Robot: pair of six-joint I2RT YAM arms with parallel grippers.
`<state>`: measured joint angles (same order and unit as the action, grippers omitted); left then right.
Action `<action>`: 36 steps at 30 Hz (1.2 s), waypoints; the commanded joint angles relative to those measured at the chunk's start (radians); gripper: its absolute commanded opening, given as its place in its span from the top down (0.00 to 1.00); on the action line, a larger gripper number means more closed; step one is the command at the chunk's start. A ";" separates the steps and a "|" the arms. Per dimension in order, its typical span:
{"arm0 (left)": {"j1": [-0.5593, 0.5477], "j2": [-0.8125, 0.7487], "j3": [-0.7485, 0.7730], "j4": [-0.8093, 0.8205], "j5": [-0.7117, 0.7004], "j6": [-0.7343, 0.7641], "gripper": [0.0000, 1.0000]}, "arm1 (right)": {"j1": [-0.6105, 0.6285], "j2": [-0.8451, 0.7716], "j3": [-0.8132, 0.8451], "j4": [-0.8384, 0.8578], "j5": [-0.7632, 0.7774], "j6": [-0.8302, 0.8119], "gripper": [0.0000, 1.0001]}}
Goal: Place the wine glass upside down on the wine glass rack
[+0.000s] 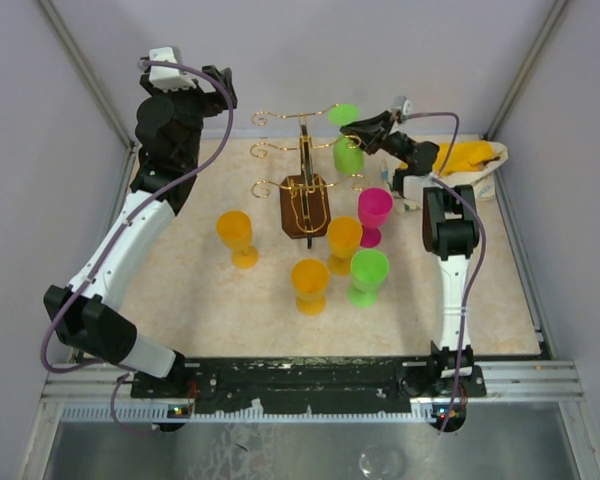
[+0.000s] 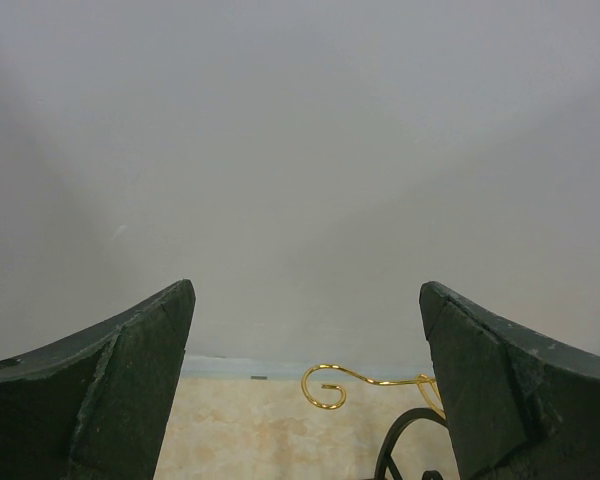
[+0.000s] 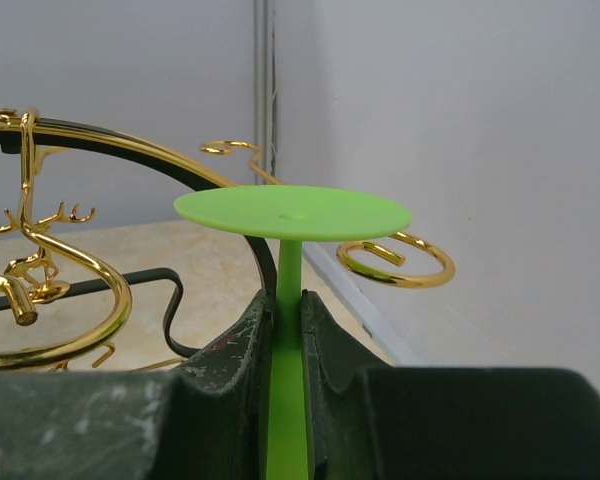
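The gold wire wine glass rack (image 1: 305, 185) stands on its dark wooden base at the table's middle back. My right gripper (image 1: 366, 132) is shut on the stem of a lime green wine glass (image 1: 348, 152), held upside down with its foot up, at the rack's far right arms. In the right wrist view my gripper (image 3: 288, 325) pinches the green stem (image 3: 288, 275) under the round foot (image 3: 292, 212), with a curled gold arm (image 3: 395, 262) just behind. My left gripper (image 1: 223, 88) is open and empty, raised by the back wall left of the rack; its view (image 2: 305, 300) shows one gold curl (image 2: 326, 388).
Upright glasses stand in front of the rack: orange ones (image 1: 237, 237) (image 1: 310, 283) (image 1: 343, 242), a green one (image 1: 368, 275) and a pink one (image 1: 373, 213). A yellow cloth (image 1: 468, 157) lies at the back right. Walls close the back and sides.
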<state>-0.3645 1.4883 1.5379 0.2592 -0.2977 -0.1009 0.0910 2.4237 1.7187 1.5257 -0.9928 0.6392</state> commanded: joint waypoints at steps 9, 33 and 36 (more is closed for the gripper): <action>0.004 -0.033 0.002 0.006 -0.011 0.010 0.01 | 0.049 0.031 0.091 -0.024 0.061 -0.060 1.00; 0.004 -0.014 0.019 0.014 -0.004 0.018 0.01 | 0.071 0.069 0.133 -0.118 0.200 -0.131 1.00; 0.004 -0.013 0.019 0.014 -0.006 0.017 0.01 | 0.072 0.068 0.136 -0.131 0.217 -0.141 1.00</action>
<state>-0.3641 1.4879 1.5383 0.2577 -0.3027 -0.0925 0.1551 2.4966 1.8011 1.3746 -0.8253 0.5282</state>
